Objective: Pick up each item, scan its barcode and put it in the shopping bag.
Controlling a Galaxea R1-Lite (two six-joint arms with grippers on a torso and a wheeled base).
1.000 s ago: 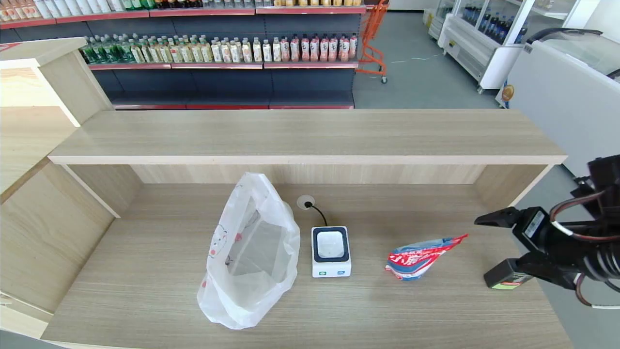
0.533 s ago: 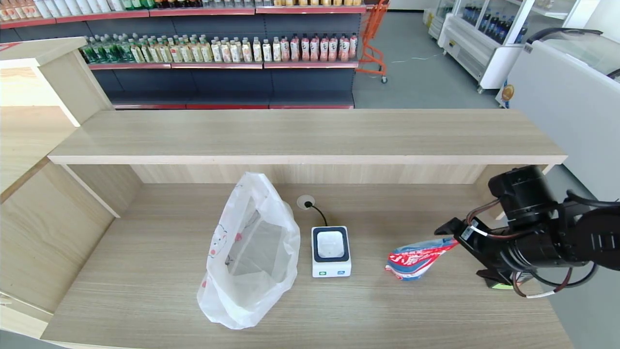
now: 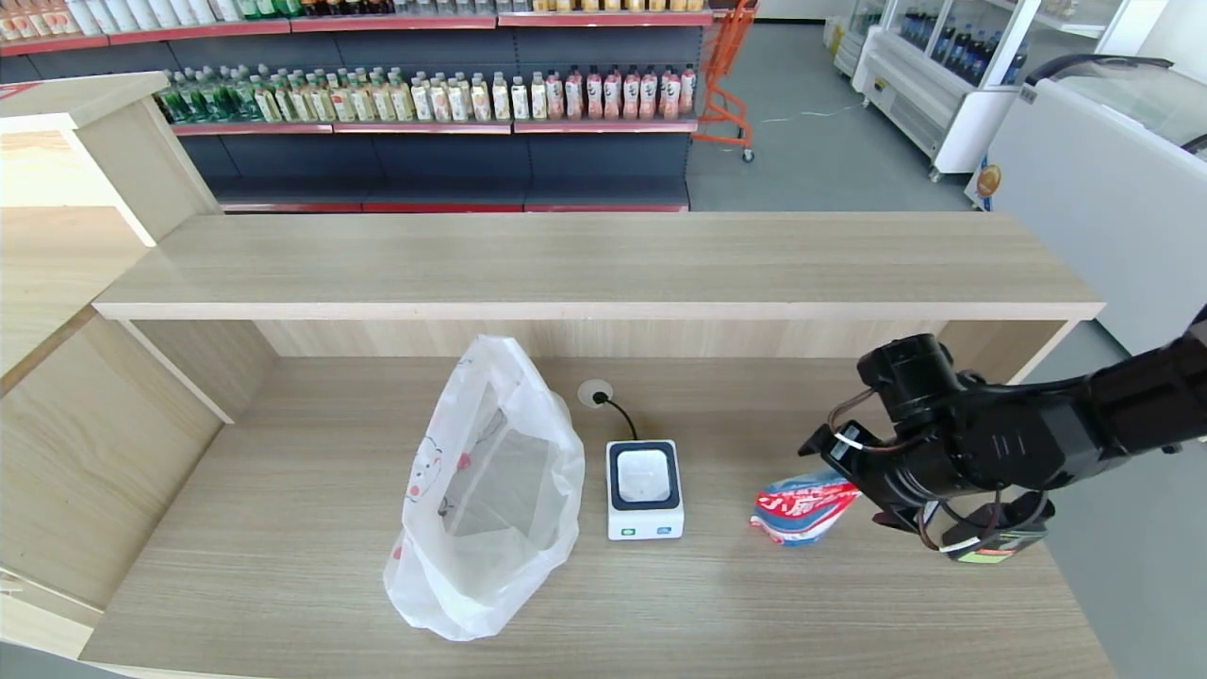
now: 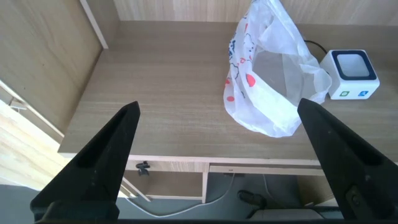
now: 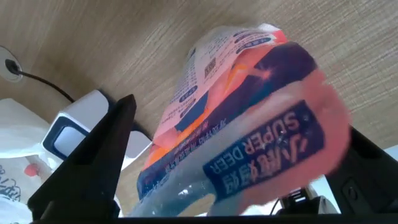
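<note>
The right gripper, fingers spread, straddled the snack pouch on the tabletop, lower right of frame. The left gripper fingers were released.

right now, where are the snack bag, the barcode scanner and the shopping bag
snack bag (image 3: 797, 509): head view, its printed front
barcode scanner (image 3: 644, 474): head view, its scan window
shopping bag (image 3: 490, 495): head view, its translucent side

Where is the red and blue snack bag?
In the head view, the snack bag lies on the counter, just right of the scanner, between the open fingers of the right gripper.
</note>
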